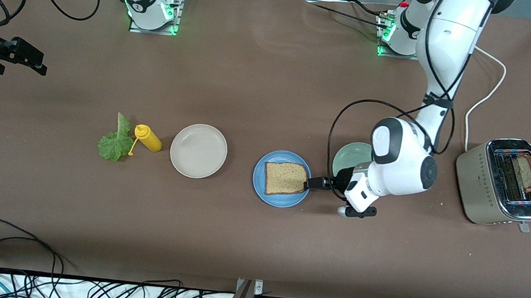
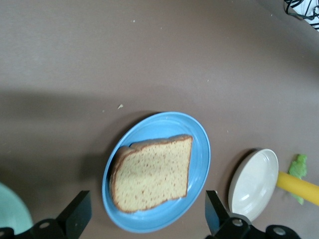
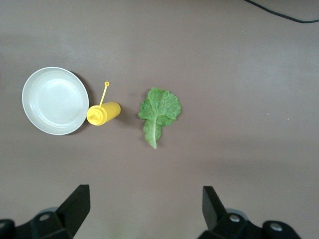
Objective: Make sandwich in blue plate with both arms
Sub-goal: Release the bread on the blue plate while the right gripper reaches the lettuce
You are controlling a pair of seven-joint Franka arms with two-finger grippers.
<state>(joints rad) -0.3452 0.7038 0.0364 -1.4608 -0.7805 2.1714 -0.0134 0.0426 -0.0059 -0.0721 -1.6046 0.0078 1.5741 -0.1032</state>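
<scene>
One bread slice (image 1: 285, 178) flat on the blue plate (image 1: 260, 184), left gripper (image 1: 314, 183) spread wide at its rim, right gripper (image 3: 142, 209) also spread, high over the lettuce leaf (image 1: 115, 142): descend squarely, pinch gently.

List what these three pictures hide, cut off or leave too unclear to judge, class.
- Pale green plate: front view, mostly covered by the left arm; left wrist view's edge crops it.
- Bread in the toaster: front view, only the slice's top shows above the slot.
- Right claw: front view, the edge cuts its arm off.
- Left claw: whether it touches the blue plate is unclear.
</scene>
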